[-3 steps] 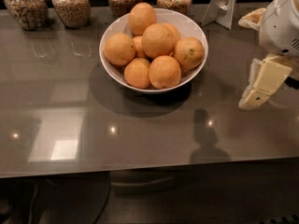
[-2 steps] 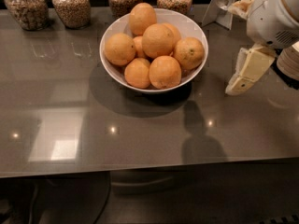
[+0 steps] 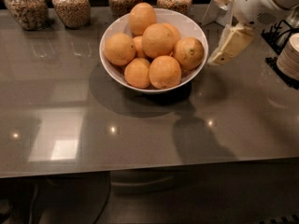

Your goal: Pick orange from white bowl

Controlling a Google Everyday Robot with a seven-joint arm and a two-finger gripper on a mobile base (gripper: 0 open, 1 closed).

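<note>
Fig.: camera view of the grey counter point(image 3: 140, 139) w/ task items. Counts: 1 white bowl point(image 3: 112, 68); 8 oranges in it, 2 of them mostly hidden behind others; 4 glass jars point(image 3: 71, 6) of grains in a row along the back edge; 1 stack of white plates point(image 3: 290, 55) at the far right, next to a dark wire rack point(image 3: 279, 31). The stem-dot orange point(image 3: 188, 52), duller and mottled vs. the rest, lay at the bowl's right side, against the inner wall near the rim and touching the front-centre orange point(image 3: 164, 71). The hand point(image 3: 231, 43) hung above the counter just beside the bowl's right rim, outside the bowl, angled down and left toward the stem-dot orange but apart from it; it was open. The white arm housing point(image 3: 261, 3) filled the upper-right corner, and its shadow point(image 3: 201, 141) fell on the counter in front of the bowl, to the right. Edges and room: the bowl sat back of centre, near the jars; a broad stretch of counter ran from the bowl to the front edge and out to the left; on the right, the hand occupied the gap between bowl and plates.
</note>
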